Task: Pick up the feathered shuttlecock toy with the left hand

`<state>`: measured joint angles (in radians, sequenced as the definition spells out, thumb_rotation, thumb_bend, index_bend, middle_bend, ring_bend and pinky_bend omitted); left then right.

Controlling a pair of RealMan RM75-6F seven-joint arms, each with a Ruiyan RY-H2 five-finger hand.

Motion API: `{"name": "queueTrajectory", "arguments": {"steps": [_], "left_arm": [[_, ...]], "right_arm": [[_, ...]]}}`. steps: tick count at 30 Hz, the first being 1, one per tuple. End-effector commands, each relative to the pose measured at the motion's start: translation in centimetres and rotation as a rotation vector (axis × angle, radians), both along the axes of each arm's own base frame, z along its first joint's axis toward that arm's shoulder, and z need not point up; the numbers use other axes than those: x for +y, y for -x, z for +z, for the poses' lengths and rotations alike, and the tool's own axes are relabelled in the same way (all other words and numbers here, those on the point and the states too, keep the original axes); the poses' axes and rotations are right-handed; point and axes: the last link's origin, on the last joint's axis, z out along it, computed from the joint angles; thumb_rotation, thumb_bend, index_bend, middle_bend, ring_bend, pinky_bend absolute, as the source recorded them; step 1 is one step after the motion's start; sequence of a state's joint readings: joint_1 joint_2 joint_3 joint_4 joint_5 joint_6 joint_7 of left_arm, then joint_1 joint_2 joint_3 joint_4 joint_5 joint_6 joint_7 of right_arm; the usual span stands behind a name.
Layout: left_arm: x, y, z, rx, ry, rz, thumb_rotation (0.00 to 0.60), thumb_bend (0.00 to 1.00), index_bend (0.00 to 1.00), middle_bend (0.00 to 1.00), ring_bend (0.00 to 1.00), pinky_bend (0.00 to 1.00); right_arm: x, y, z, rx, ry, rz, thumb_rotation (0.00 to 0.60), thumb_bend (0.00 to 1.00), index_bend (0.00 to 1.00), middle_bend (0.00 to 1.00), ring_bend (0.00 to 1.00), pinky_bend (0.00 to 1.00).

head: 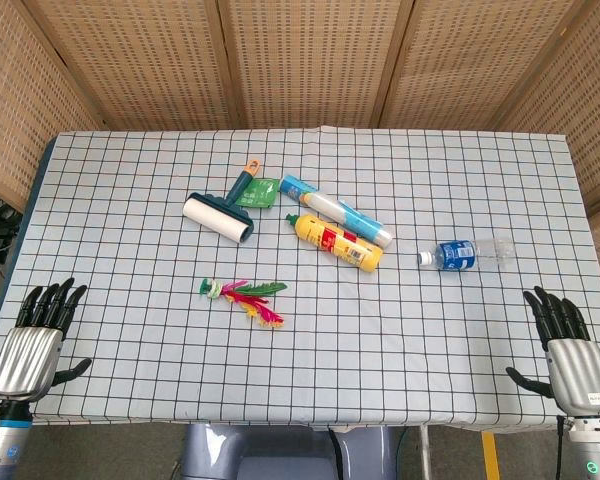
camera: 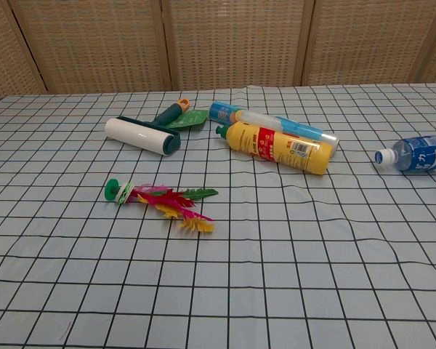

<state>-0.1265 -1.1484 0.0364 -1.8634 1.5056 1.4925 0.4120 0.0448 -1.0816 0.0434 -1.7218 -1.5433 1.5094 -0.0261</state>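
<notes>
The feathered shuttlecock toy (head: 244, 296) (camera: 162, 201) lies flat on the checked tablecloth, left of centre, with a green base at its left end and pink, yellow and green feathers fanning to the right. My left hand (head: 37, 338) hovers at the table's front left corner, fingers apart and holding nothing, well to the left of the toy. My right hand (head: 567, 348) is at the front right corner, also with fingers spread and holding nothing. Neither hand shows in the chest view.
Behind the toy lie a lint roller (head: 222, 212) (camera: 144, 132), a green packet (head: 256, 192), a yellow bottle (head: 337, 241) (camera: 277, 147) and a blue-and-white tube (head: 335, 210). A small water bottle (head: 463, 254) (camera: 416, 154) lies at the right. Wicker screens (head: 300, 60) close the back.
</notes>
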Motion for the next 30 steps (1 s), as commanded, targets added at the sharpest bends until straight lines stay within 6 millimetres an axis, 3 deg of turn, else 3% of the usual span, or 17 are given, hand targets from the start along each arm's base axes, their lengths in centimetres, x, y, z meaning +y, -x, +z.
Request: {"name": "queueTrajectory", "arguments": {"steps": [1,20,26,30], "left_arm": [[0.0,-0.1,0.0,0.001,-0.001,-0.002,0.600,0.08,0.00,0.00,0.00,0.00],[0.6,-1.0,-1.6,0.007,0.051,-0.027,0.600,0.08,0.00,0.00,0.00,0.00],[2.9,-3.4,-2.9,0.011,0.079,-0.092,0.600,0.09,0.02,0.00,0.00,0.00],[5.6,-6.0,-5.3,0.023,0.112,-0.170,0.600,0.11,0.15,0.00,0.00,0.00]], "right_arm": [[0.0,0.0,-0.1,0.000,-0.004,-0.001,0.600,0.09,0.00,0.00,0.00,0.00],[0.0,0.5,0.5,-0.012,0.006,-0.031,0.600,0.08,0.00,0.00,0.00,0.00],[-0.2,0.7,0.5,-0.011,0.005,-0.039,0.600,0.08,0.00,0.00,0.00,0.00],[-0.3,0.8,0.4,-0.012,0.004,-0.045,0.600,0.08,0.01,0.00,0.00,0.00]]}}
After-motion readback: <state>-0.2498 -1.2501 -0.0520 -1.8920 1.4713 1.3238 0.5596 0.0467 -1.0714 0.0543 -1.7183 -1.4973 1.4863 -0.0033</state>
